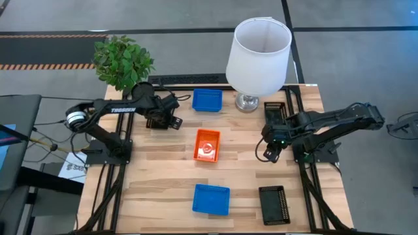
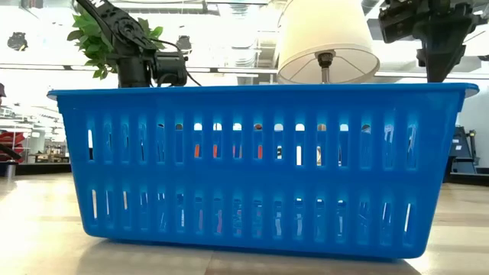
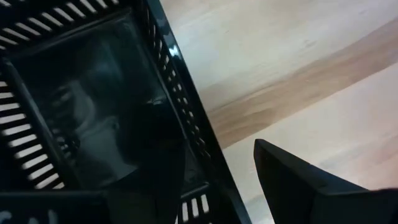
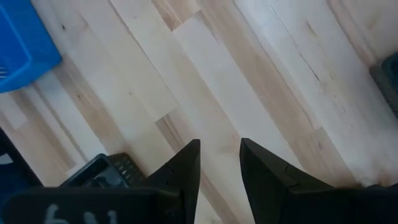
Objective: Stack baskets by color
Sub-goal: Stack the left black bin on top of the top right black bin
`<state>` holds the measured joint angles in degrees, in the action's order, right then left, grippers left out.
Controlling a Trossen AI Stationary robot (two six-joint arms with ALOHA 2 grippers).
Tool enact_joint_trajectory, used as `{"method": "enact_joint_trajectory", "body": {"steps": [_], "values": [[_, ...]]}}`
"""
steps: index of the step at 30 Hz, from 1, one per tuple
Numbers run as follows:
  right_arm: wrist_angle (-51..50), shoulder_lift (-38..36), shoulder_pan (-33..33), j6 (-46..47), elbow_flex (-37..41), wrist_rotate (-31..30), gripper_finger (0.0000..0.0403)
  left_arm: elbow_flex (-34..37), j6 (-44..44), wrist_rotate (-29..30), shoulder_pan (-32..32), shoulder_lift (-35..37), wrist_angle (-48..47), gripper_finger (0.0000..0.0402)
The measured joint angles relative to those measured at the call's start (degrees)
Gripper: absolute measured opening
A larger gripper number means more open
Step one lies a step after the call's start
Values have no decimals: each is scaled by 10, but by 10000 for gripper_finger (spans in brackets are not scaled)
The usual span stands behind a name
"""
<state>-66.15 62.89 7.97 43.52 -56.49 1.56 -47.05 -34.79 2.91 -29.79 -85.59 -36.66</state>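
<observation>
**High view: baskets spread over the desk, left claw on a black one**

High view shows an orange basket mid-desk, one blue basket behind it by the lamp and another at the front. A black basket lies front right, another beside the lamp base. The left claw straddles the wall of a third black basket, one finger inside. The right claw hangs over bare wood, fingers slightly apart, empty

A white lampshade on a metal lamp base stood at the table's far edge, right of centre. A leafy green plant sat at the far left corner. The left arm's elbow hung off the left edge.
</observation>
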Motion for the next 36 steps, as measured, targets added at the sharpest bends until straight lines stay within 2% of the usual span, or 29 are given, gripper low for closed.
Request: {"method": "enact_joint_trajectory", "body": {"steps": [5, 12, 13, 20, 26, 29, 32, 36], "values": [[0, -1, -1, -26, 0, 0, 132, 0, 8, 11, 4, -7, 1, 150], [-1, 0, -2, -50, 0, -1, 132, 0, 31, -6, 4, -7, 1, 20], [0, 0, -2, -51, 0, -1, 132, -1, 31, -11, 4, -6, 1, 11], [0, -13, -2, -79, 0, -1, 133, -60, 43, -26, 66, 41, -62, 1], [57, -40, -1, -131, 0, -17, 133, -139, 171, -31, 155, 87, -61, 0], [148, -49, -1, -196, 0, -19, 133, -168, 281, -56, 200, 89, -49, 0], [254, -45, -1, -303, 0, -19, 133, -172, 388, -88, 234, 85, -54, 0], [362, -19, -1, -553, 0, -19, 133, -172, 479, -129, 262, 75, -69, 0]]}}
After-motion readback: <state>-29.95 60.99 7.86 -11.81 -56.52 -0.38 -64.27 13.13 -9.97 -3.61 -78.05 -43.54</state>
